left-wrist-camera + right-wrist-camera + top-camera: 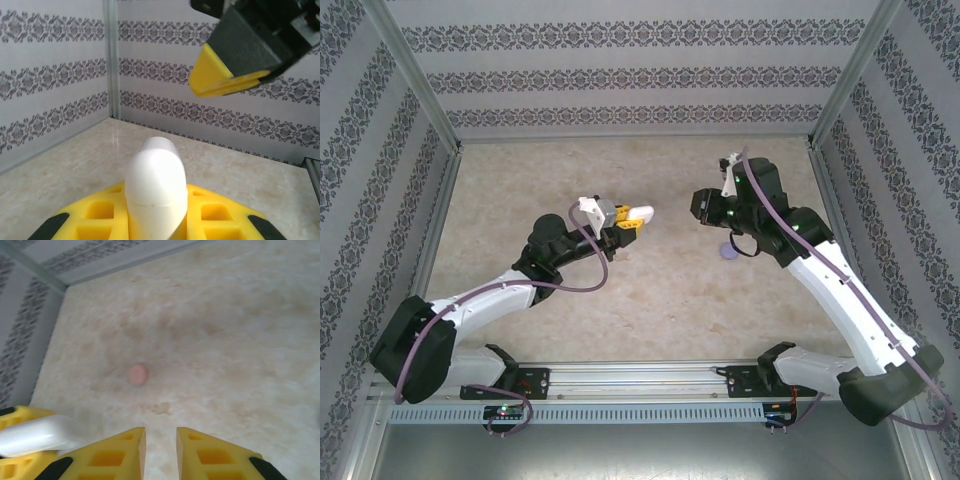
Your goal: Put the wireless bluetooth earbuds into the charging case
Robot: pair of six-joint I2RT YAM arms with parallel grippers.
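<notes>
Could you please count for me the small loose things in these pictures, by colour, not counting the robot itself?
white case: 1, held in the left gripper
pink round thing: 1, lying on the table
purple round thing: 1, lying on the table under the right arm
Total: 3

The left arm [490,295] and right arm [850,300] have white shells, black joints, looping purple cables [575,285] and yellow, square-pocketed, black-tipped fingers [115,455].
</notes>
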